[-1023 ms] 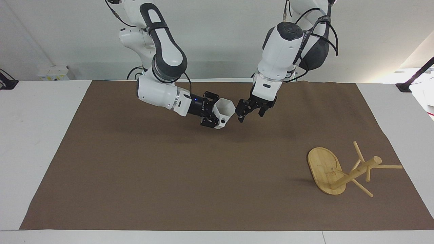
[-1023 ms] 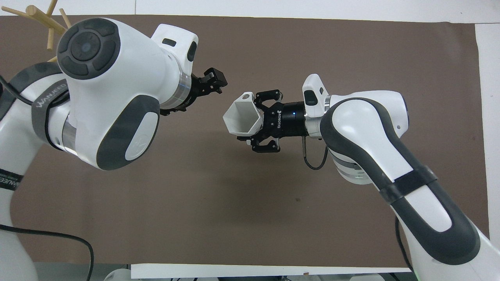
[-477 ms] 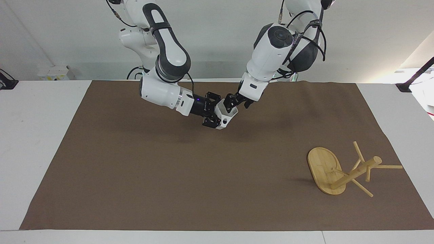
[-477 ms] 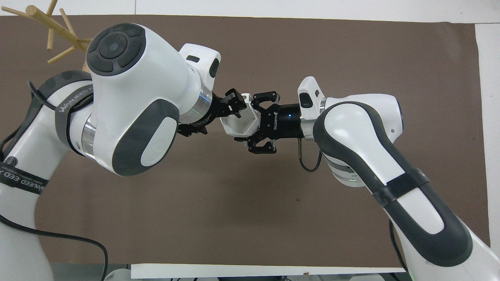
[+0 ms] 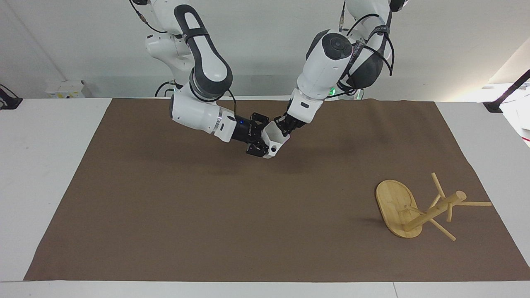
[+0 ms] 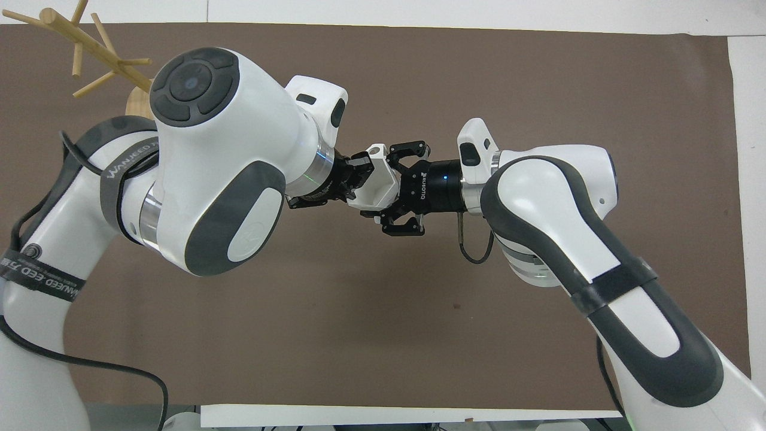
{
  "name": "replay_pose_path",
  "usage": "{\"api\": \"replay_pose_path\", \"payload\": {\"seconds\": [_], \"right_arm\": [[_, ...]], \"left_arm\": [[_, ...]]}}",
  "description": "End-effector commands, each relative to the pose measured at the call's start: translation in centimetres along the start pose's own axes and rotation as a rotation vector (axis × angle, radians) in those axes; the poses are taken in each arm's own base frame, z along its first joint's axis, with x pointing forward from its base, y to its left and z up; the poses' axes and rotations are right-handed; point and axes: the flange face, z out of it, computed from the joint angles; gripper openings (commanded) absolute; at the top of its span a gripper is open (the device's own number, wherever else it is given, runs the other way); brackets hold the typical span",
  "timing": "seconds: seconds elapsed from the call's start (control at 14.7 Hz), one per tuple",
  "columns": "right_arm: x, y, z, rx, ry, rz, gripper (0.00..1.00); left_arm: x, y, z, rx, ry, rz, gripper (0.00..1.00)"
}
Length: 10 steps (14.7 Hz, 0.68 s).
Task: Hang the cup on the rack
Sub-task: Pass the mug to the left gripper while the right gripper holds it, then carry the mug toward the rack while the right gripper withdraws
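one cup (image 5: pixel 274 140) is held in the air by the right gripper (image 5: pixel 260 138), jaws closed on it. the left gripper (image 5: pixel 283 125) reaches into its rim; whether those jaws grip cannot be told. one rack (image 5: pixel 418 209) stands upright on the tabletop (image 5: pixel 207 215).

A matt white plastic cup (image 5: pixel 275 142) meets glossy white arm shells and matt black hand (image 5: pixel 261 140) hardware above a dull brown, cloth-like mat (image 5: pixel 207 207) on the smooth white tabletop (image 5: pixel 45 165). The rack (image 5: pixel 418 209) is pale, satin-finished bamboo.
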Motion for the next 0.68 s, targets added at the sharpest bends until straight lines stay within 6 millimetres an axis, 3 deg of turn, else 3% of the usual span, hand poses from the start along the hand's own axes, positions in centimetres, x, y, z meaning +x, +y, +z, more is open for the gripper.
{"api": "replay_pose_path", "payload": {"seconds": [0.0,0.14,0.27,0.34,0.48,0.61], "right_arm": [[-0.2,-0.3,-0.1,-0.008,0.0,0.005,0.55],[-0.4,0.0,-0.5,-0.013,0.001,-0.007,1.0],[-0.8,0.6,-1.5,-0.021,-0.004,-0.034,1.0],[-1.6,1.5,-3.0,-0.035,-0.01,-0.063,1.0],[-4.1,3.2,-7.2,0.008,-0.107,-0.134,1.0],[-6.3,4.8,-12.3,0.061,-0.22,-0.171,1.0]], "left_arm": [[-0.7,-0.4,0.1,-0.003,-0.002,0.027,0.0],[-0.4,-0.4,0.0,-0.006,0.003,0.031,0.0],[-0.2,-0.5,-0.1,-0.008,0.009,0.058,0.0],[-0.1,-0.6,0.0,-0.004,0.008,0.063,0.0],[0.9,-1.5,-0.4,0.004,0.007,0.058,0.0],[3.7,-3.4,-1.0,-0.001,0.026,0.04,0.0]]}}
